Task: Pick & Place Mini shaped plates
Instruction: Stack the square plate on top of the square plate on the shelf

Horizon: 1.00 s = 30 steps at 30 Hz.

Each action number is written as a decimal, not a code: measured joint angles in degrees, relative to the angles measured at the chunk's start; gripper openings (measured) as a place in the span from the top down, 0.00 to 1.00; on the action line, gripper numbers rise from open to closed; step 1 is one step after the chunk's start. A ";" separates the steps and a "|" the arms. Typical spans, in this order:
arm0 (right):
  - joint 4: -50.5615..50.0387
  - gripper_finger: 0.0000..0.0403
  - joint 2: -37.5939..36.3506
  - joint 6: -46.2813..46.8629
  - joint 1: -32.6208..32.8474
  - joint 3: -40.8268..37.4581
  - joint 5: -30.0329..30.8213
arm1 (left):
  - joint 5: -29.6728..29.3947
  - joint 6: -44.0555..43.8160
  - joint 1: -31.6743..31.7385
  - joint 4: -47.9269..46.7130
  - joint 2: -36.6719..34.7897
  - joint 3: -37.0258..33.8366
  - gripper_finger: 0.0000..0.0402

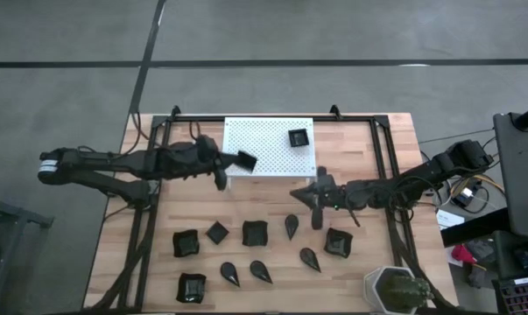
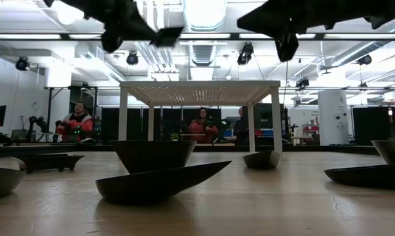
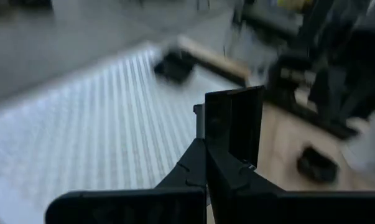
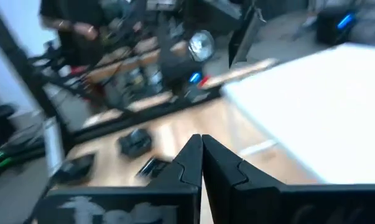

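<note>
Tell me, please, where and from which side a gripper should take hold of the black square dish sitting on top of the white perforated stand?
Probably by its raised rim, from straight above. The square dish sits flat on the white perforated stand, open side up, so one finger could go inside a wall and one outside. Its low profile gives little to grab from the side.

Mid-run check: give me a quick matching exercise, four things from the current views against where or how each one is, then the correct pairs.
Things:
1. left end effector
2. right end effector
3. small square plate
4. hexagonal pot

States:
A. lying on top of the white perforated stand
B. shut, holding nothing, above the table beside the stand
C. at the table's near right corner
D. shut on a square plate at the stand's left edge

Pairs: 1-D, 2-B, 3-A, 4-C
</note>
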 joint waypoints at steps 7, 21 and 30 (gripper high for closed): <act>8.16 0.97 -0.02 -8.13 -0.07 0.89 7.71 | -8.74 9.80 0.00 10.82 1.51 -0.26 1.00; 7.66 0.81 0.93 -19.37 -3.86 4.23 16.50 | -11.59 22.31 -0.04 34.94 13.06 -0.37 1.00; 8.64 0.75 5.76 -21.69 -5.87 8.09 19.89 | -11.57 23.00 -0.04 40.37 18.07 -0.37 1.00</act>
